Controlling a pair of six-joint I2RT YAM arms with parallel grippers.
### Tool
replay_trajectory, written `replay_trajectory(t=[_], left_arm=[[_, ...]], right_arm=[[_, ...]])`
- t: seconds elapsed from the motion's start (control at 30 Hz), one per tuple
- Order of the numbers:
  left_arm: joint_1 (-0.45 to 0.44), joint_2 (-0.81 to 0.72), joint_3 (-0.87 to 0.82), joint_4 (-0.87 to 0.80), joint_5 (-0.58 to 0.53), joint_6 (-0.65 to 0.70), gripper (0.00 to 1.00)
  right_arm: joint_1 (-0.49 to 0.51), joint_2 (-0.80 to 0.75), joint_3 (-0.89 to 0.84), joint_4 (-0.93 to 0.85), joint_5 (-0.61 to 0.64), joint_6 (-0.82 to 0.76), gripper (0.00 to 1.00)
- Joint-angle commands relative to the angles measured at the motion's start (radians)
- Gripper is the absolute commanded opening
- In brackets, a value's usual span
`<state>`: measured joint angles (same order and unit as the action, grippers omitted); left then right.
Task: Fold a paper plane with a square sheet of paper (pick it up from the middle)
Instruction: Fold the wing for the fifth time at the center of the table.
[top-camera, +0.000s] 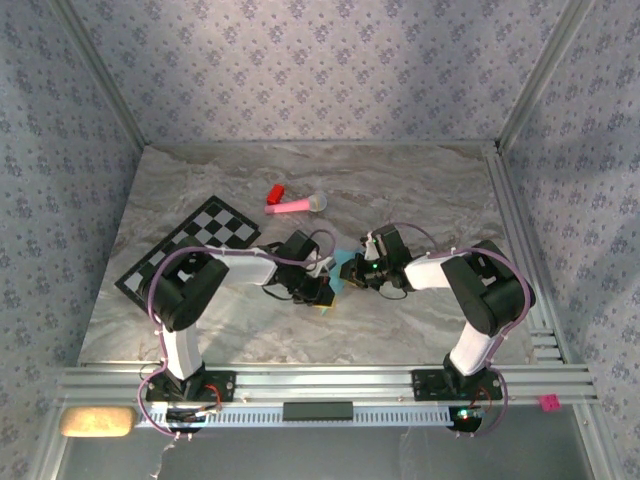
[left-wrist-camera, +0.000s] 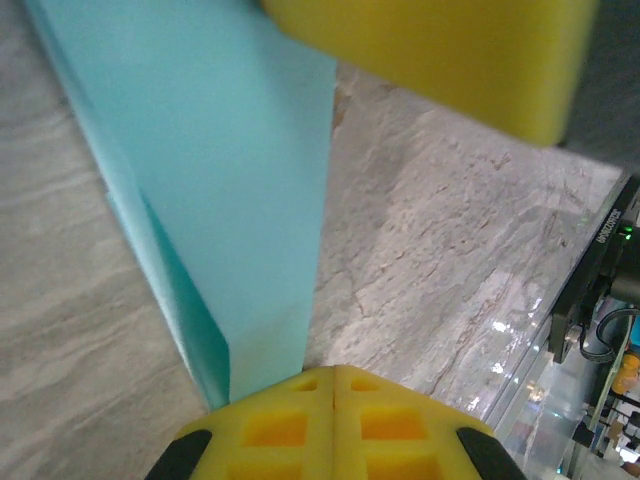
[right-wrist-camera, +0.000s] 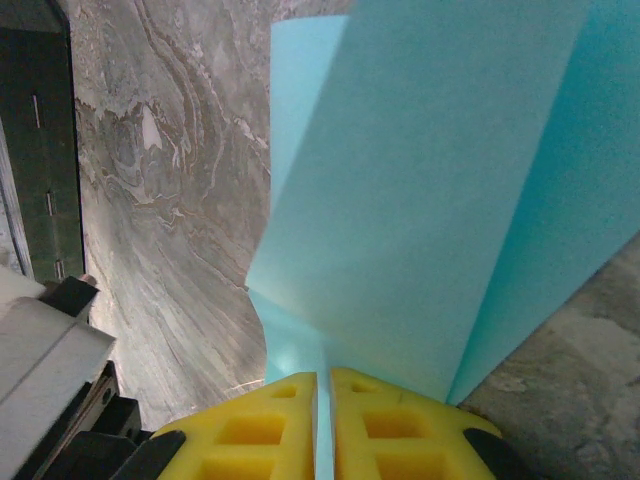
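Left gripper (left-wrist-camera: 333, 380) of mine is shut against the blue paper (left-wrist-camera: 240, 180), and my right gripper (right-wrist-camera: 323, 385) clamps its other end, over the middle of the marble table (top-camera: 420, 200). Several folds are layered in already; I judge the wings and final shaping remain.

- Left arm (top-camera: 185, 300): elbow stacked over my base, forearm reaching right toward the middle, wrist tipped down.
- Right arm (top-camera: 490, 295): mirrored pose, forearm reaching left, wrist tipped down.
- Both grippers sit close together between the arms, tips near each other.
- Left gripper (left-wrist-camera: 333, 372): fingers pressed flat together, no gap. The paper sheet (right-wrist-camera: 420, 200) reaches the tips; can't tell if it's pinched.
- Right gripper (right-wrist-camera: 323, 378): fingers nearly together with a thin slit, paper sheet clamped in it.
- One right finger (left-wrist-camera: 430, 50) hangs just ahead of my left tips.
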<state>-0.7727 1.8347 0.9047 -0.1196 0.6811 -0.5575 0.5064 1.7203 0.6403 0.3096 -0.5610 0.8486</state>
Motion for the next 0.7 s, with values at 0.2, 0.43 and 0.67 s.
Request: replay_trajectory(t=[0.2, 0.43, 0.67], left_arm=[[-0.001, -0.015, -0.065, 0.001, -0.014, 0.004, 0.06], [-0.003, -0.061, -0.157, 0.022, -0.023, -0.017, 0.06], [-0.003, -0.102, -0.202, 0.006, -0.028, -0.007, 0.08]], right_arm=[[0.004, 0.082, -0.017, -0.094, 0.133, -0.011, 0.13], [0.004, 0.081, -0.014, -0.111, 0.147, -0.013, 0.13], [0.005, 0.079, -0.012, -0.120, 0.151, -0.016, 0.13]])
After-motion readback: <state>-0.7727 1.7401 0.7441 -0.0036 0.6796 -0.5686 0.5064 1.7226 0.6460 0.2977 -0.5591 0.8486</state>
